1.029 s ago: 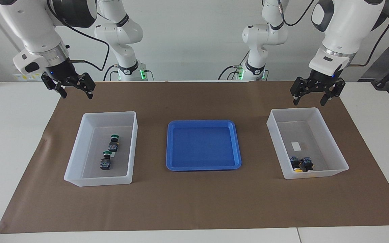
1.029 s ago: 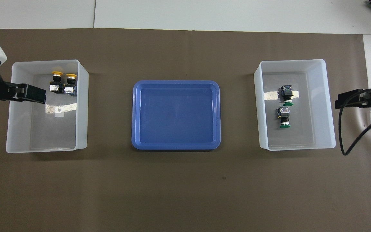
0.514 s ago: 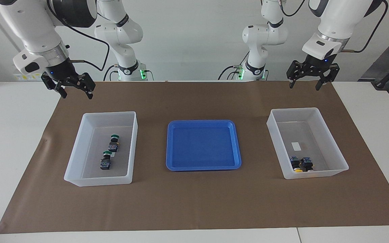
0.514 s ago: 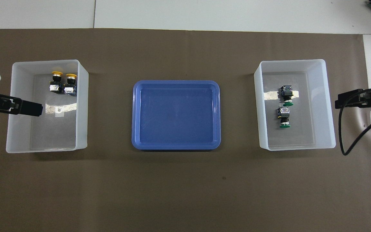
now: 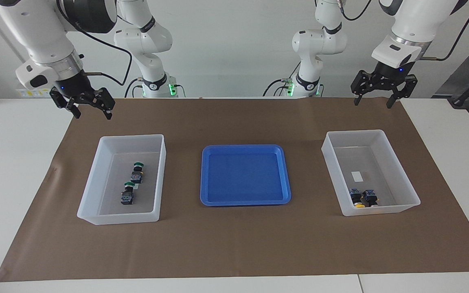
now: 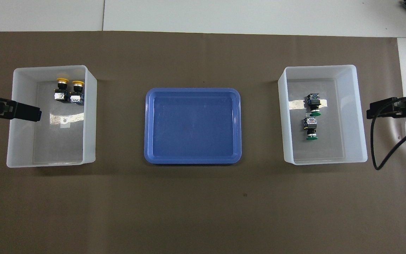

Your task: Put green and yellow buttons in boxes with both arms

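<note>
Two green buttons [image 5: 137, 172] [image 5: 127, 193] lie in the translucent white box [image 5: 92, 179] toward the right arm's end, the same green buttons [image 6: 314, 104] [image 6: 310, 128] and box [image 6: 356, 123] showing from overhead. Two yellow buttons [image 5: 356, 198] [image 5: 370, 198] lie side by side in the other box [image 5: 401, 171] toward the left arm's end, in its corner farthest from the robots; overhead, yellow buttons [image 6: 61, 90] [image 6: 77, 92], box [image 6: 19, 141]. My right gripper [image 5: 93, 116] [image 6: 372, 113] hangs open and empty over the mat beside its box. My left gripper [image 5: 373, 103] [image 6: 35, 114] is raised, open and empty.
A blue tray [image 5: 204, 175] [image 6: 148, 127] with nothing in it sits mid-table between the two boxes. A brown mat [image 5: 234, 244] covers the white table. A black cable [image 6: 382, 148] loops from the right wrist.
My left gripper has risen away from the rim of the yellow-button box and drawn back toward its end of the table. The right arm and all buttons have stayed put.
</note>
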Controlling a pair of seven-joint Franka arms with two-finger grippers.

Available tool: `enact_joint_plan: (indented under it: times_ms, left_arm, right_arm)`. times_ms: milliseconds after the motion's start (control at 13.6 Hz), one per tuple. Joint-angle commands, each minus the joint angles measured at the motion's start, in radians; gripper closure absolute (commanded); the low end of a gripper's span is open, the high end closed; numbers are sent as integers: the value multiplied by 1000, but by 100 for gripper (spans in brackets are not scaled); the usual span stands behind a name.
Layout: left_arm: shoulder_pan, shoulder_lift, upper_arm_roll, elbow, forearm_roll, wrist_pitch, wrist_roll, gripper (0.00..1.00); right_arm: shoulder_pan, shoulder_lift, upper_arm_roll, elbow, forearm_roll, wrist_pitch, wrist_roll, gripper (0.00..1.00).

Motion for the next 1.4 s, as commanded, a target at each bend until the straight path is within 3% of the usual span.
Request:
enact_joint_plan:
  times_ms: [0, 220, 514, 1323]
  left_arm:
    - [10, -16, 0, -18, -10, -39, 12, 0]
    - [10, -2, 5, -10, -5, -1, 16, 0]
    - [12, 73, 5, 82, -19, -59, 15, 0]
    - [12, 33, 11, 43, -16, -53, -7, 0]
  right_arm:
    - [-3, -27, 2, -28, 1, 9, 19, 0]
    - [-3, -27, 4, -28, 1, 9, 19, 0]
    - [-3, -27, 4, -28, 1, 9, 19, 0]
    - [-3, -27, 4, -28, 1, 9, 19, 0]
